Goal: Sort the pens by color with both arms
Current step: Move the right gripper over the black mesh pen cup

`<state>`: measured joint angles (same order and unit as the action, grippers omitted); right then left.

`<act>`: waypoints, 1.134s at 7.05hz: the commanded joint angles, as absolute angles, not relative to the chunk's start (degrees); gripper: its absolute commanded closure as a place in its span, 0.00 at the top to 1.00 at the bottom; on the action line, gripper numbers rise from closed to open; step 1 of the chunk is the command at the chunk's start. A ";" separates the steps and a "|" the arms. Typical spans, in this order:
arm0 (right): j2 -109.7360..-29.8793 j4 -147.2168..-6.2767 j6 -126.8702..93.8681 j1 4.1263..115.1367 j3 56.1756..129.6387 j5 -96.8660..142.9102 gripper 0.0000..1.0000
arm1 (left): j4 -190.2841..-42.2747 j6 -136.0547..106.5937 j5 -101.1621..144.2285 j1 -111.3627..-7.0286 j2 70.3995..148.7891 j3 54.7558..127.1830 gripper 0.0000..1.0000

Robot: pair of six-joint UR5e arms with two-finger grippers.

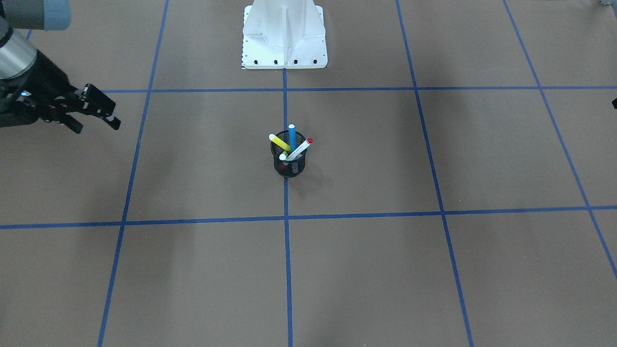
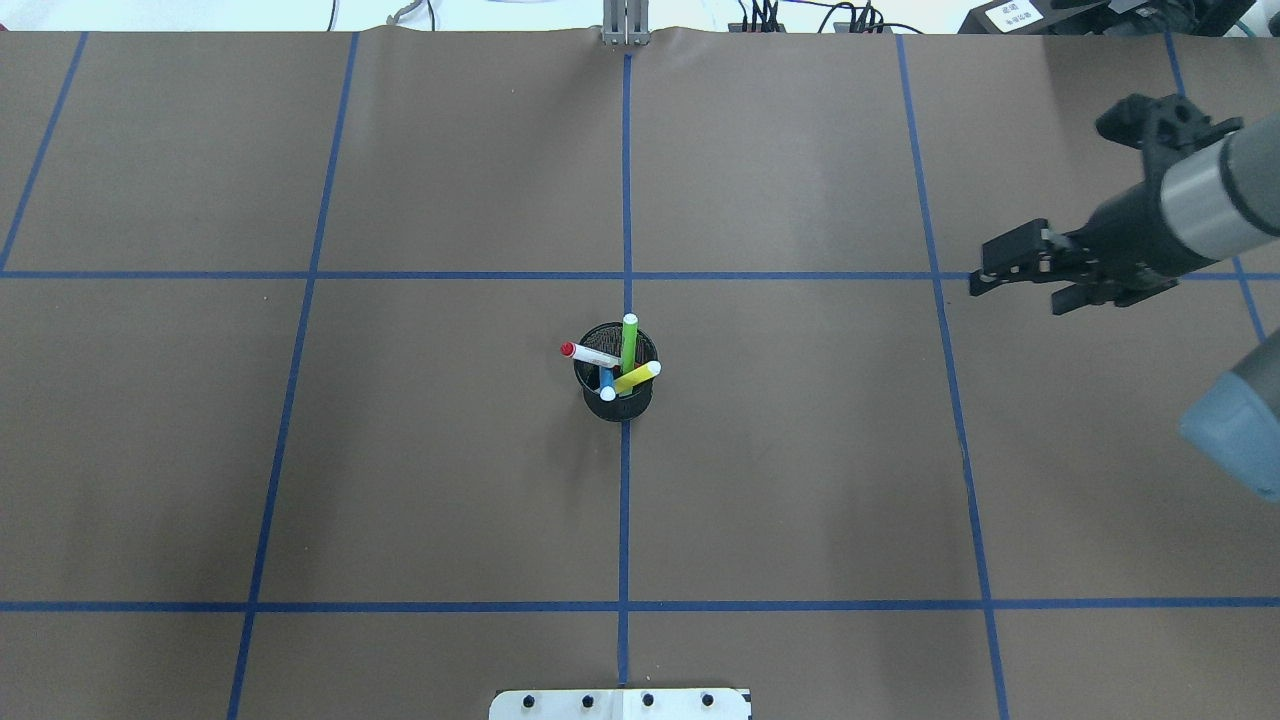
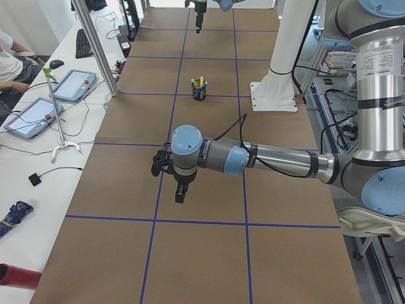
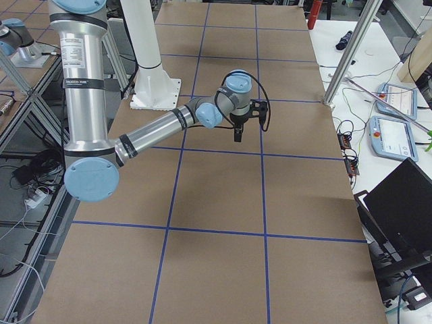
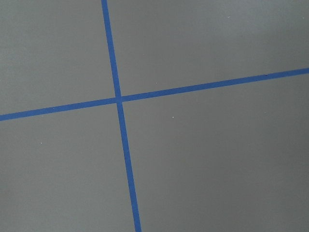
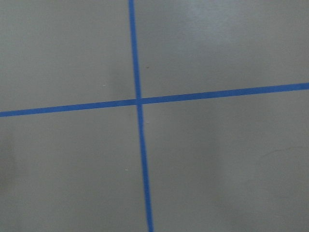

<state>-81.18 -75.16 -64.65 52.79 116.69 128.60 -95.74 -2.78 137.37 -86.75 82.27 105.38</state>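
1. Pens stand together in a black mesh cup (image 2: 620, 408) in the middle of the tabletop (image 2: 800, 480). The cup sits right on a blue tape line (image 2: 625, 520).
2. The green pen (image 2: 629, 342) sticks up and tips toward the far edge. The white pen (image 2: 592, 355) has a red cap and leans toward the robot's left side. The yellow pen (image 2: 638, 377) leans toward the robot's right side. The blue pen (image 2: 606, 386) stands on the side of the cup nearest the robot.
3. The right arm (image 2: 1200, 200) reaches in from the right side of the overhead view. The right tool (image 2: 1020, 288) hangs in the air, well apart from the cup. Its two fingers are spread apart.
4. The left arm (image 3: 278, 158) is stretched out high over the tabletop, far from the cup. The left tool (image 3: 180, 193) points down. I cannot tell if its fingers are spread or pressed together.
5. Both wrist cameras see only brown tabletop with two blue lines crossing.
6. The robot's white base (image 1: 284, 43) stands at the tabletop's edge, in line with the cup.
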 commanded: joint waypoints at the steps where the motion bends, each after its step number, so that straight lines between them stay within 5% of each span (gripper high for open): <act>1: -71.85 -75.32 -76.67 41.45 117.25 119.50 0.99 | -95.71 -2.81 137.37 -86.75 82.27 104.94 1.00; 3: -63.68 -77.68 -82.61 26.53 116.03 98.90 0.89 | -95.71 -2.72 137.37 -86.75 82.27 104.50 1.00; 8: -53.62 -83.58 -77.39 15.73 109.70 79.37 0.77 | -95.80 -2.72 137.46 -86.66 82.44 104.06 1.00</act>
